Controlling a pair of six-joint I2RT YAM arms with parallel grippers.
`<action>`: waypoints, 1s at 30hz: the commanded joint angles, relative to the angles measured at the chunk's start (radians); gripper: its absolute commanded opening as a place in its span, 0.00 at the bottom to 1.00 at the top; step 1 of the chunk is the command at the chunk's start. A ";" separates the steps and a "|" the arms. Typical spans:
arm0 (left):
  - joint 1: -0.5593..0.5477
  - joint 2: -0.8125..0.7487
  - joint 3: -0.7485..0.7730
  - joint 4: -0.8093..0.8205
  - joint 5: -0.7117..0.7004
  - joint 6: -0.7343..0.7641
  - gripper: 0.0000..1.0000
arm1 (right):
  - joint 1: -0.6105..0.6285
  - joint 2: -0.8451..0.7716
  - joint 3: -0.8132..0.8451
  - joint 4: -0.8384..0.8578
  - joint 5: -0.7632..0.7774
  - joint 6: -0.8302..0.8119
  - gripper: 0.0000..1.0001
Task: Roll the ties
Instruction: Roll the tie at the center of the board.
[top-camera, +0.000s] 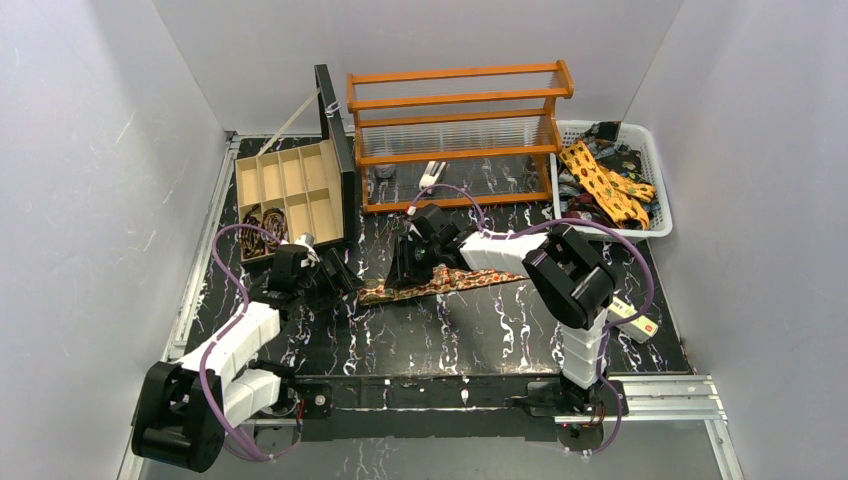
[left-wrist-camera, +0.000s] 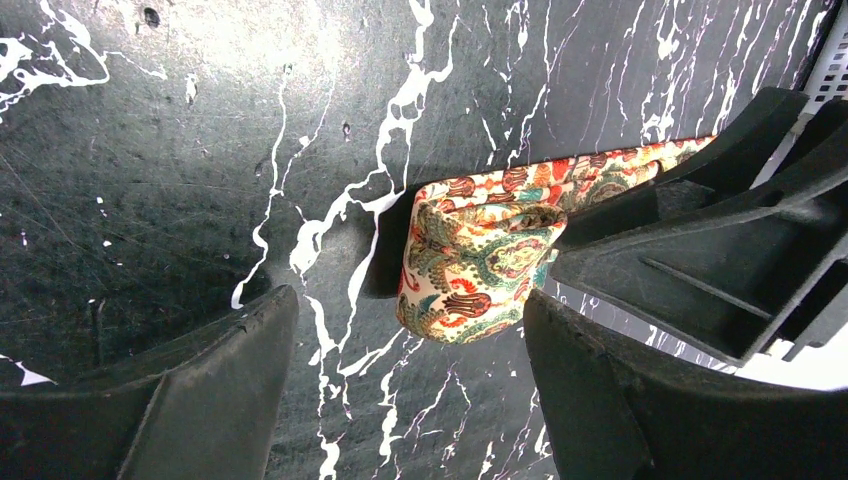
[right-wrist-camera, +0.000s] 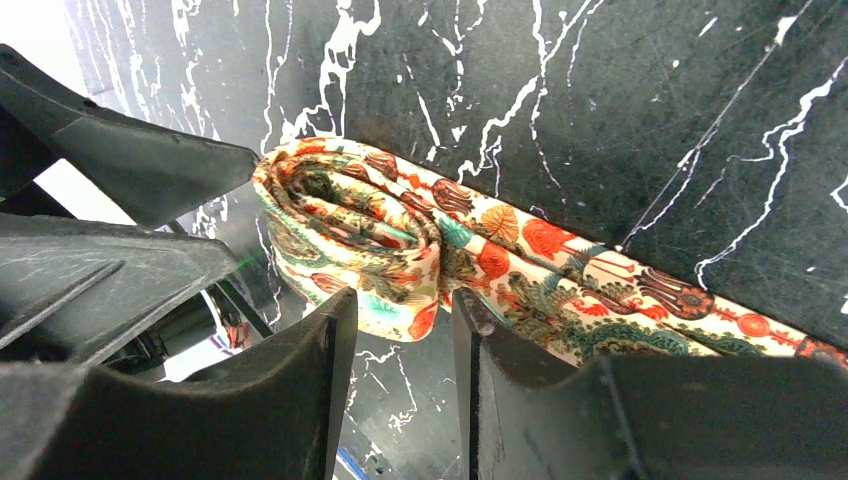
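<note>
One tie (top-camera: 470, 280) lies part-coiled on the tabletop (top-camera: 450, 340) between the wide-open left end effector (left-wrist-camera: 408, 300) and part-open right end effector (right-wrist-camera: 402, 300); more ties (top-camera: 600, 185) wait in the far-right basket (top-camera: 660, 190).

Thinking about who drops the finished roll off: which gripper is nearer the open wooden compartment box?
Left. The left gripper sits just off the near right corner of the compartment box; the right gripper is farther right, at the tie in mid-table.

No legible text or labels.
</note>
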 joint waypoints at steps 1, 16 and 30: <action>0.008 -0.014 -0.004 -0.020 -0.001 0.021 0.79 | 0.006 -0.045 -0.006 0.035 -0.010 -0.003 0.48; 0.008 0.088 -0.029 0.125 0.073 0.023 0.74 | -0.003 0.077 0.040 -0.038 0.006 -0.026 0.30; 0.008 0.182 -0.091 0.323 0.137 0.005 0.63 | -0.033 0.100 0.053 -0.068 -0.043 -0.043 0.31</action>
